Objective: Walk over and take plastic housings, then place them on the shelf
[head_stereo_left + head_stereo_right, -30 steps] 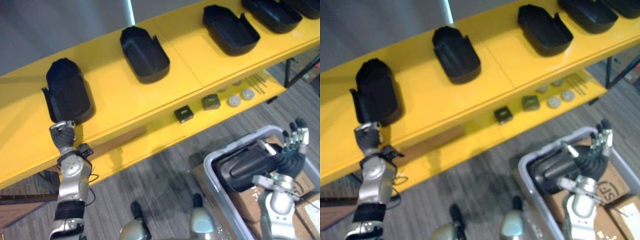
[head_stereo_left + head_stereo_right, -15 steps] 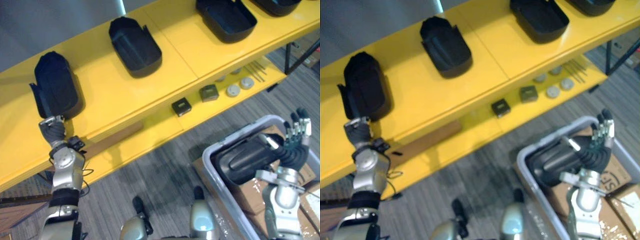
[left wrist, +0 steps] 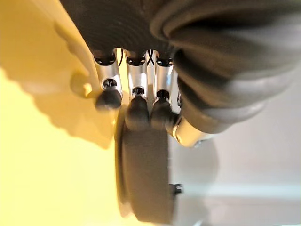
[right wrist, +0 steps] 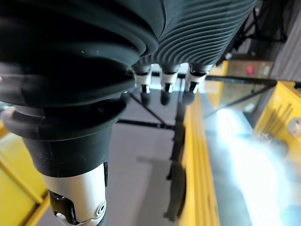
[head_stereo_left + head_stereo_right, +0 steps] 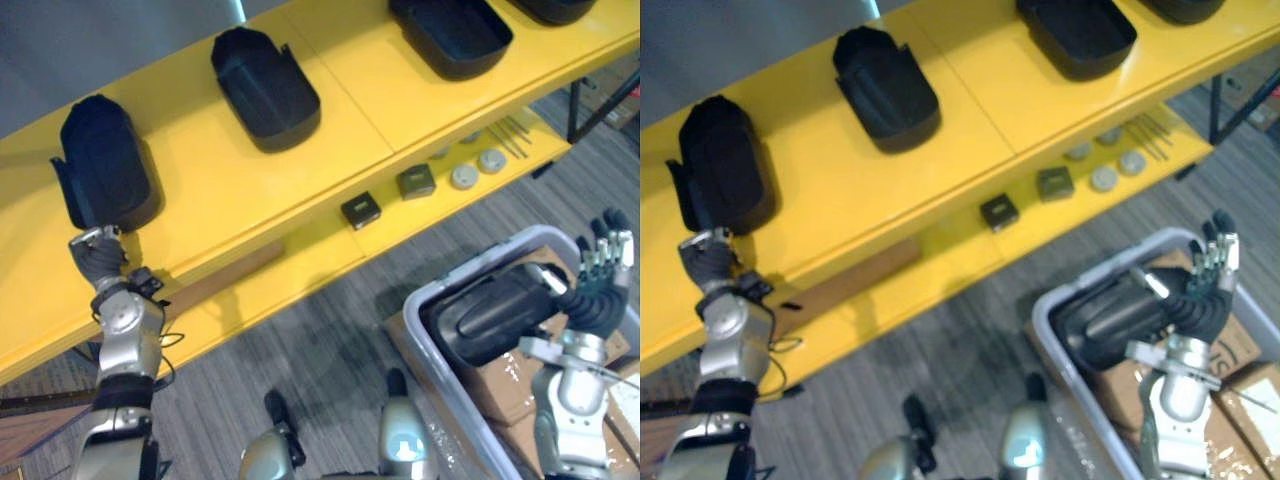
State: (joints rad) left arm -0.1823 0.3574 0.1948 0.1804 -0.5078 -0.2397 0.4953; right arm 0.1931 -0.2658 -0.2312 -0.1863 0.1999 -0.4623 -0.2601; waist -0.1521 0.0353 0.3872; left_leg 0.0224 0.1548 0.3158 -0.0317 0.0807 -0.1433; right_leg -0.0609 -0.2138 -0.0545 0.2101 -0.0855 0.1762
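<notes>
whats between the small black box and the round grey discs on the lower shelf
A small olive-grey box sits between the black box and the grey discs on the lower shelf; both eye views show it.

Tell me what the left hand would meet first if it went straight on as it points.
The black plastic housing on the yellow shelf, directly ahead of the left hand; whether they touch is unclear.
</notes>
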